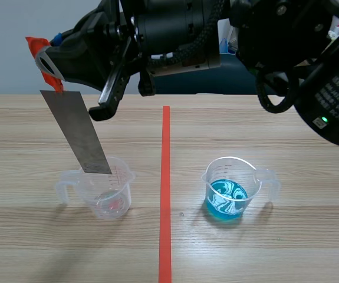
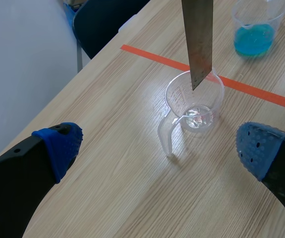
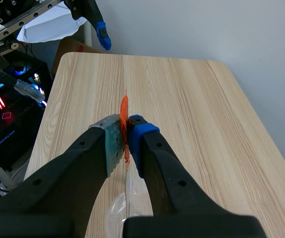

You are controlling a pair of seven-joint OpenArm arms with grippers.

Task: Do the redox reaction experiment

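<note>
While the wooden desk [image 1: 287, 247] runs through all three views, only the scene view lays it out whole, with the right arm [image 1: 216, 29] coming in from the right and stretching across the top, past the orange-red centre line. The right tool [image 1: 48, 59] is clamped on the top of a grey metal strip [image 1: 78, 132]. The strip hangs at a slant, and its lower end is at the mouth of a clear measuring cup [image 1: 107, 191] standing left of the line. A second measuring cup with blue liquid [image 1: 231, 188] stands right of the line, well apart from the first.

The left wrist view adds the left tool [image 2: 160, 146], fingers spread wide with nothing between them, high above the desk on the clear cup's handle side. From here the strip's cut corner lies over the cup's opening, short of the bottom; I cannot tell whether it dips below the rim.

The right wrist view alone shows the grip itself: both pads are pressed on an orange tape tab [image 3: 125, 111] at the strip's top, and the cup's rim is underneath
</note>
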